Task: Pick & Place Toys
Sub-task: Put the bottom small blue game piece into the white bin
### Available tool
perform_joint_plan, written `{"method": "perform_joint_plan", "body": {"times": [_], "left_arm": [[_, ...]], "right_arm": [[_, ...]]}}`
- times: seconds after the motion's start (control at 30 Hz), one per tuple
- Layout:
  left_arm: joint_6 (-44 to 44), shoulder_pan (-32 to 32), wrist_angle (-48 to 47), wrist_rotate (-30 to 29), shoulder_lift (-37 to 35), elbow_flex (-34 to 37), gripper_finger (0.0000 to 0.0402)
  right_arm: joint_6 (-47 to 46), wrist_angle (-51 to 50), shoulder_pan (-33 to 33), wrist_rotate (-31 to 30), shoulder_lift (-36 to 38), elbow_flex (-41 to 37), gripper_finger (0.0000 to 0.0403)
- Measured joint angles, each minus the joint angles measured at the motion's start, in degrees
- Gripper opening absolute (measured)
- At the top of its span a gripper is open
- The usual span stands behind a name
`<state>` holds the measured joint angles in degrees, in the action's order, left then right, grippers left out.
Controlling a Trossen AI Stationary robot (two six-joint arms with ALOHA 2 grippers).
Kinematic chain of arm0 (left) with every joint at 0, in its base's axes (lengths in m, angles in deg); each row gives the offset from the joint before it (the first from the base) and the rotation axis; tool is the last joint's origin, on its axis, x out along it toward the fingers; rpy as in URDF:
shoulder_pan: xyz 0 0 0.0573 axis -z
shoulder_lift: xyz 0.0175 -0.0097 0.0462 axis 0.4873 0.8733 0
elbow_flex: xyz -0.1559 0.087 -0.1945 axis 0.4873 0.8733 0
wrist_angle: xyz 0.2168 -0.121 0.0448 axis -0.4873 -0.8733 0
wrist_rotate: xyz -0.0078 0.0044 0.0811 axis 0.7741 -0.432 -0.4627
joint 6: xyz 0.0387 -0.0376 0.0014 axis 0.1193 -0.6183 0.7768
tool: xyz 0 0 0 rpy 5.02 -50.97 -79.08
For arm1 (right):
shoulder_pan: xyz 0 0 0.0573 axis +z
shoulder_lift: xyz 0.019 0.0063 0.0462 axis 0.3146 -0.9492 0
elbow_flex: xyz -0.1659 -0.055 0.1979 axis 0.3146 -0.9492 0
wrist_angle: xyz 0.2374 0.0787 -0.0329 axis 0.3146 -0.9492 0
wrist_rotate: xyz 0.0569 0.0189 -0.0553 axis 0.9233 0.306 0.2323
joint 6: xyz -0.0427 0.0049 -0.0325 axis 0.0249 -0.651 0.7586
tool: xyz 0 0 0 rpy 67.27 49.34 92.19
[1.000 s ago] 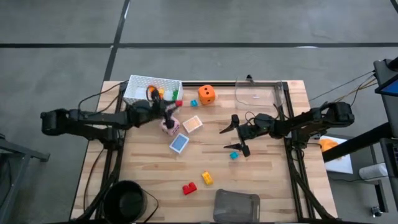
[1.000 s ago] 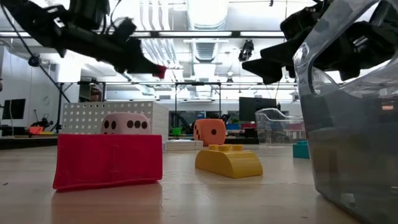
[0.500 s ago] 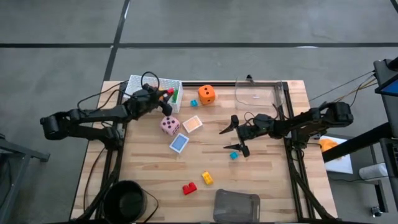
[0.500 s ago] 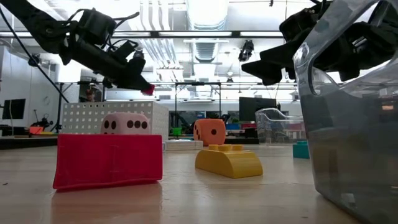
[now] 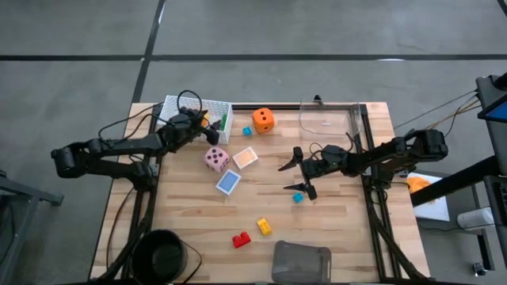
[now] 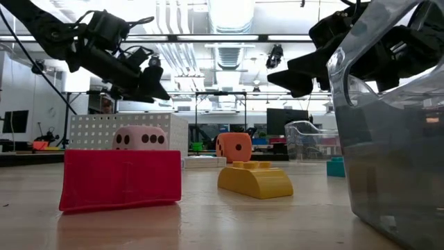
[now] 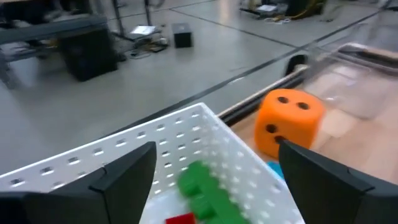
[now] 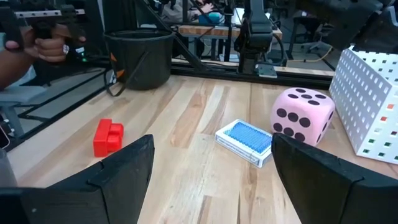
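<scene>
High view first, and we see the left gripper (image 5: 207,127) poised over the white basket (image 5: 178,110) at about eleven o'clock on the table, fingers spread wide and holding nothing; its wrist view shows us a green brick (image 7: 202,190) and a sliver of a red brick (image 7: 180,218) lying inside the basket, with the orange die (image 7: 287,122) just beyond the basket's wall. We find the pink die (image 5: 215,159) just below that gripper, well clear of it; the peach card (image 5: 245,157) and the blue card (image 5: 228,183) lie beside it, toward the table's centre. Over at three o'clock the right gripper (image 5: 295,176) hangs with its fingers wide apart, nothing between them; the teal brick (image 5: 298,198) sits on the wood just beside its lower finger. Down at six o'clock we spot a yellow brick (image 5: 264,227) and a second red brick (image 5: 241,239) side by side; the grey tray (image 5: 302,262) rests at the near edge beside them.
</scene>
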<state>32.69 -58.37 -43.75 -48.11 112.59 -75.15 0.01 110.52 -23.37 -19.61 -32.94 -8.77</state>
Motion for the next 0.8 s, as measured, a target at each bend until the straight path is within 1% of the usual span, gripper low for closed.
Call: {"method": "perform_joint_plan", "body": {"times": [0.07,0.2,0.27,0.33,0.5,0.63,0.8], "left_arm": [[-0.02,0.02,1.61,3.86,-0.13,0.00,0.0340],[0.27,0.76,5.60,14.18,-0.28,0.02,0.0341],[0.26,1.78,6.92,18.84,-0.28,0.00,0.0341],[0.27,3.36,7.03,21.52,-0.28,-0.06,0.0341],[0.97,10.12,7.23,22.15,-0.17,-0.26,0.0341],[1.80,16.53,7.20,22.10,-0.17,-0.26,0.0342],[2.21,22.36,7.18,20.08,-0.17,-0.23,0.0342]], "right_arm": [[0.00,-0.67,0.00,-0.01,0.00,0.02,0.0320],[0.02,-2.65,-0.02,-1.31,0.00,0.10,0.0320],[-0.04,-5.30,-0.02,-2.14,0.00,0.79,0.0320],[-0.50,-9.56,-0.02,-3.18,0.00,2.17,0.0320],[-3.73,-26.25,0.44,-7.35,-0.02,7.91,0.0320],[-9.46,-38.53,2.16,-12.52,-0.02,11.87,0.0320],[-17.70,-52.97,5.47,-15.11,-0.02,16.58,0.0320]]}}
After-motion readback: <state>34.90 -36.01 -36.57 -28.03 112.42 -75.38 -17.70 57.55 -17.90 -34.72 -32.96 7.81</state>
